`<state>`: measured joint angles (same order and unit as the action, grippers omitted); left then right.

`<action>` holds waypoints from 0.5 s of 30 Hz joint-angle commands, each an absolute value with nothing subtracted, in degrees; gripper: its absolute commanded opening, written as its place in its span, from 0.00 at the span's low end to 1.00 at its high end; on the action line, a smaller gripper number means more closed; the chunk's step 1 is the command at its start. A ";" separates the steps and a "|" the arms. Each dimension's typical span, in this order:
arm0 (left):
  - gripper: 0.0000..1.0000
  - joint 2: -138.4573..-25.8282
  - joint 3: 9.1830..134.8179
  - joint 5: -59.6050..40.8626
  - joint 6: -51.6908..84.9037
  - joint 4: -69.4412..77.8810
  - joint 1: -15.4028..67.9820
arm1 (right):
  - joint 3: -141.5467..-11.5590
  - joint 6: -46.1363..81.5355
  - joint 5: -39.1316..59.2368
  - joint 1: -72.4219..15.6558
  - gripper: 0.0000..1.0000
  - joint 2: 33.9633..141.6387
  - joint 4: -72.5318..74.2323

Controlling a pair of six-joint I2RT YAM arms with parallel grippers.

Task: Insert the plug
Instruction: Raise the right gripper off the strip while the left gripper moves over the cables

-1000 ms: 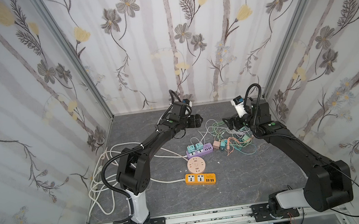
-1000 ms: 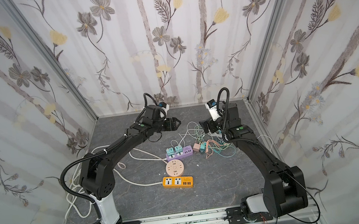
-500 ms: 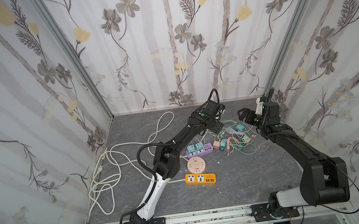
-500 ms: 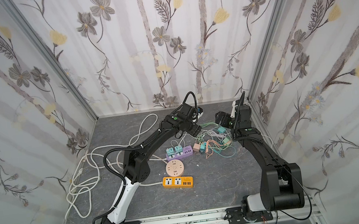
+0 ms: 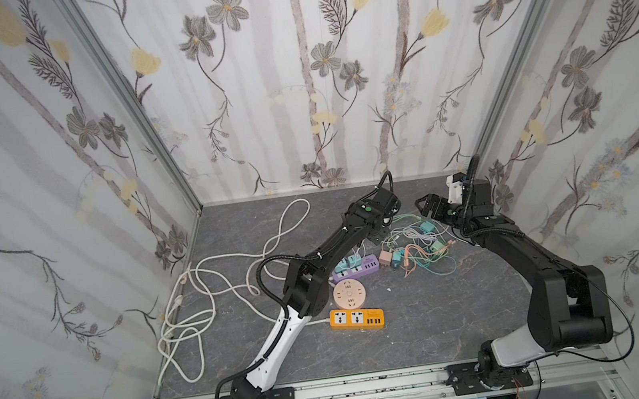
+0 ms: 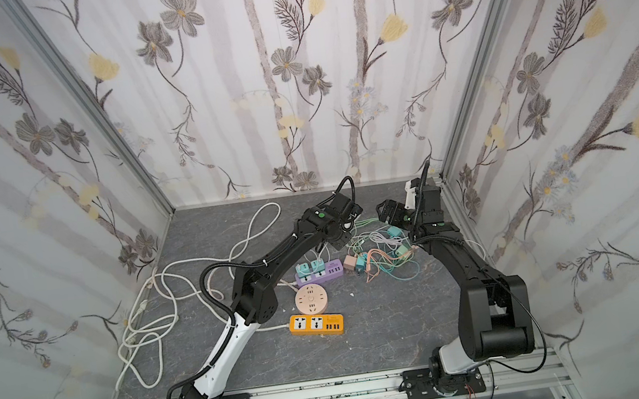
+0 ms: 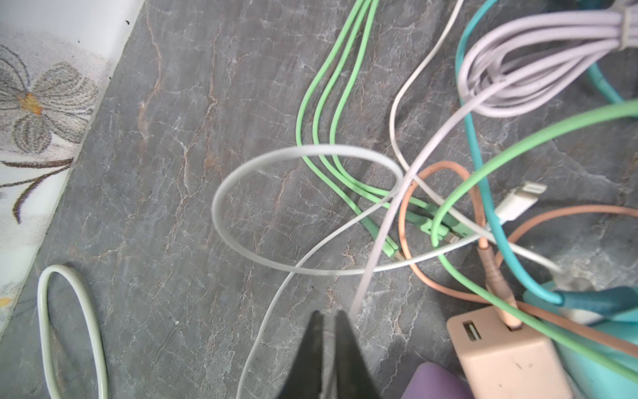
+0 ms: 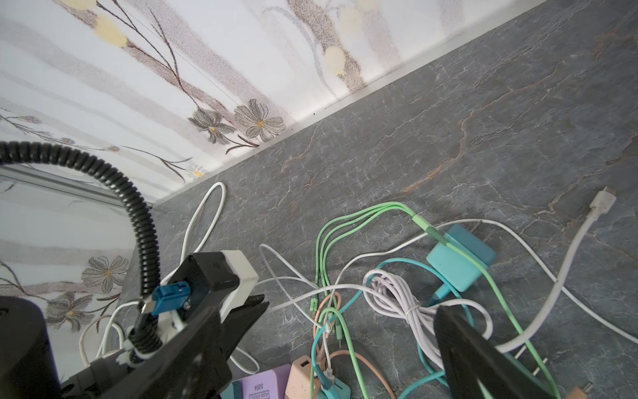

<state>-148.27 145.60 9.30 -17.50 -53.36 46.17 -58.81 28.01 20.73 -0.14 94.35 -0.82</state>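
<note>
A tangle of thin cables [image 5: 416, 246] with small charger plugs lies at the back middle of the floor. A teal plug [image 8: 461, 257] with bare prongs rests among them, apart from both grippers. A beige plug [image 7: 507, 355] lies beside the purple power strip [image 5: 356, 267], which has two teal plugs [image 5: 349, 261] in it. My left gripper [image 7: 328, 316] is shut low over the floor at the tangle's edge, and a lilac cable [image 7: 386, 235] runs behind one finger. I cannot tell if it is pinched. My right gripper [image 8: 348, 328] hangs wide open over the tangle.
A round pink socket [image 5: 349, 294] and an orange power strip [image 5: 356, 319] lie nearer the front. A thick white cord [image 5: 204, 291] loops over the left floor. The back wall [image 8: 241, 86] stands close behind the cables. The two arms are near each other.
My left arm has swung right from the back middle to the cable tangle, and its gripper has shut. The right gripper shifted slightly to the right and stays open.
</note>
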 commanded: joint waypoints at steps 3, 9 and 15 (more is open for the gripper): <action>0.00 -141.26 141.41 8.95 -13.10 -47.06 45.46 | -61.03 25.57 23.77 -0.18 0.95 95.49 -2.79; 0.00 -128.33 123.49 4.70 -9.54 -31.80 43.81 | -64.34 20.76 22.95 -0.18 0.94 96.55 -8.92; 0.49 -127.75 123.59 -4.84 -9.10 -38.28 41.77 | -64.62 19.05 23.97 -0.35 0.94 96.15 -8.08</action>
<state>-126.98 122.02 1.32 -9.21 -35.73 42.15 -63.88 20.78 23.40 -0.16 96.29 -8.27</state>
